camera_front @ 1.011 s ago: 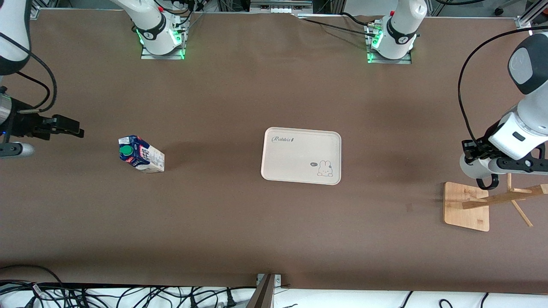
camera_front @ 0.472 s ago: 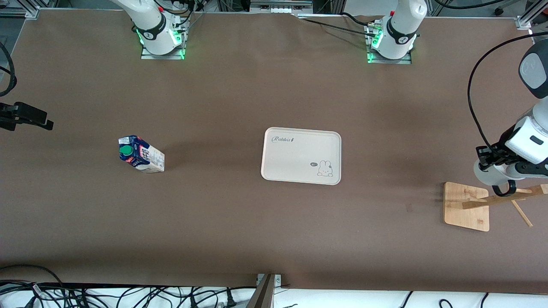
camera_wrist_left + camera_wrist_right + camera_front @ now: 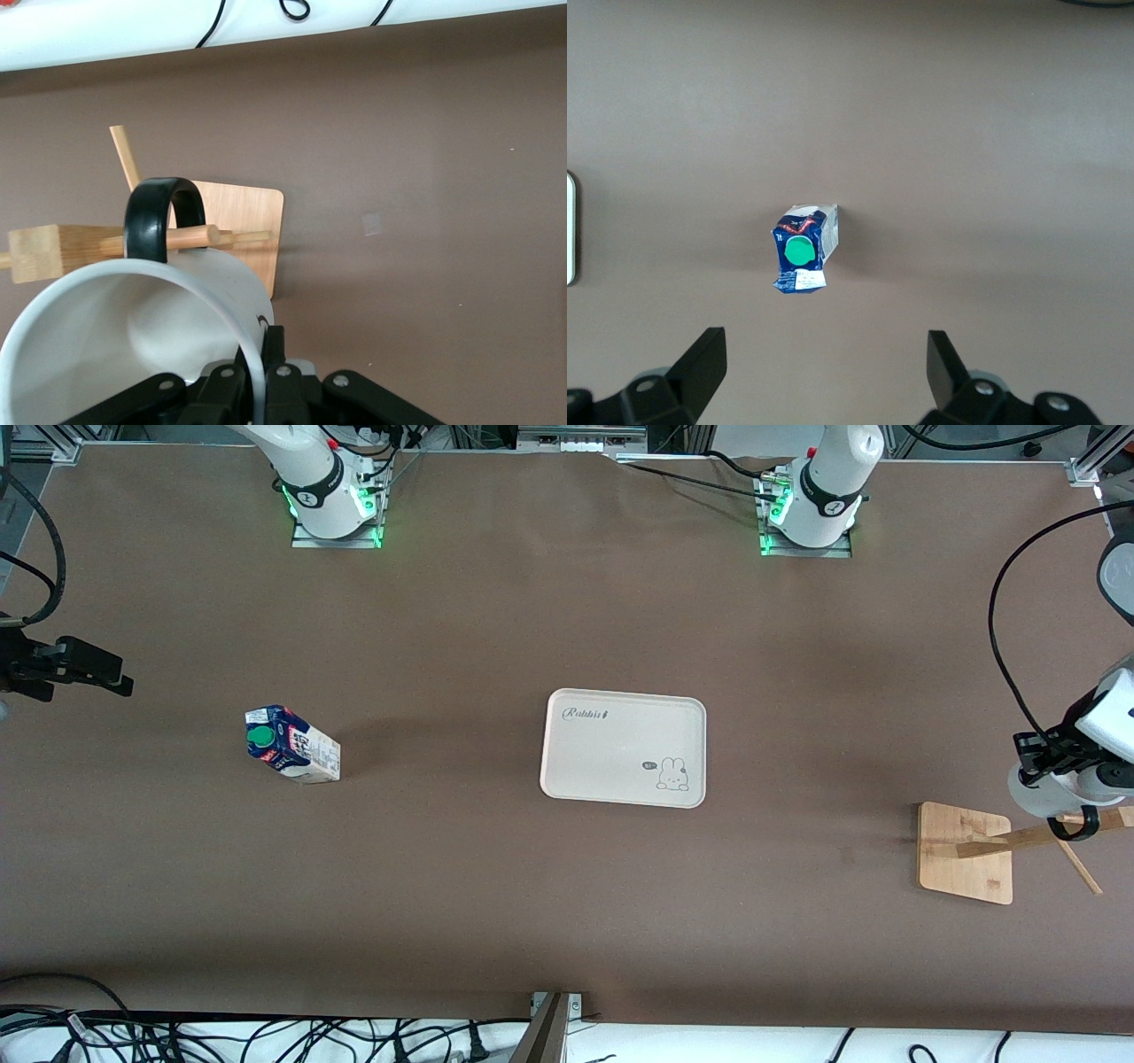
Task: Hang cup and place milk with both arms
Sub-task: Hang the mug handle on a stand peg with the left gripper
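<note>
The left gripper (image 3: pixel 257 390) clamps the small white mug (image 3: pixel 133 345), its black loop handle (image 3: pixel 164 217) ringing the wooden rack's peg (image 3: pixel 190 237). The right gripper (image 3: pixel 824 372), fingers wide apart and holding nothing, is over bare table toward the right arm's end from the upright dark blue milk carton (image 3: pixel 292 744).

— What's mid-table right now?
— A cream tray (image 3: pixel 623 747) with a rabbit drawing, lying flat on the brown table (image 3: pixel 496 620).
— And toward the left arm's end?
— A wooden rack (image 3: pixel 967 852), pegs sticking out.
</note>
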`<state>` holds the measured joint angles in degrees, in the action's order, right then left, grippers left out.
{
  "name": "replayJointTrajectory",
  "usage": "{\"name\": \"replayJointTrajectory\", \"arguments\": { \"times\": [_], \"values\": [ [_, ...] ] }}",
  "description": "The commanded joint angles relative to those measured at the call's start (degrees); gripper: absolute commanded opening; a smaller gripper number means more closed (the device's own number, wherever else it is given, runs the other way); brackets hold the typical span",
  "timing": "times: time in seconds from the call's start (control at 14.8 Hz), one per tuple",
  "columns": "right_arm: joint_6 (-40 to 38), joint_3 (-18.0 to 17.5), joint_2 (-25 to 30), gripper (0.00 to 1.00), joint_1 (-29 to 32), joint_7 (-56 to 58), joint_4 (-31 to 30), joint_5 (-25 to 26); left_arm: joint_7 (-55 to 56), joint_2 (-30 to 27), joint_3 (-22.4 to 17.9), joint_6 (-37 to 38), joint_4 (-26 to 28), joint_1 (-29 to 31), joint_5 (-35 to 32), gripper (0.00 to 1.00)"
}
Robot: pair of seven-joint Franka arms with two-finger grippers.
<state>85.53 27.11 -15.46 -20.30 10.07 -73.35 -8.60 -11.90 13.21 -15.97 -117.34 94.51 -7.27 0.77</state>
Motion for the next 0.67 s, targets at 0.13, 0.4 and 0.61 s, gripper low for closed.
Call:
{"name": "replayJointTrajectory", "arguments": {
  "times": [0.13, 0.4, 0.61],
  "values": [
    [-1.2, -14.0, 2.8, 1.0, 11.6, 0.1, 0.0, 4.3, -4.9, 1.6, -0.4, -0.4, 0.3, 0.6, 1.3, 0.59],
    [-0.6, -26.7, 6.4, 1.0, 22.5, 0.0, -3.7, 10.5, -4.9, 1.6, -0.5, 0.2, 1.6, 0.7, 1.3, 1.0],
    [-0.1, -26.7, 7.6, 1.0, 23.4, 0.0, -5.1, 9.9, -4.8, 0.9, -0.4, 2.1, 0.6, 0.4, 1.4, 1.0]
  ]
}}
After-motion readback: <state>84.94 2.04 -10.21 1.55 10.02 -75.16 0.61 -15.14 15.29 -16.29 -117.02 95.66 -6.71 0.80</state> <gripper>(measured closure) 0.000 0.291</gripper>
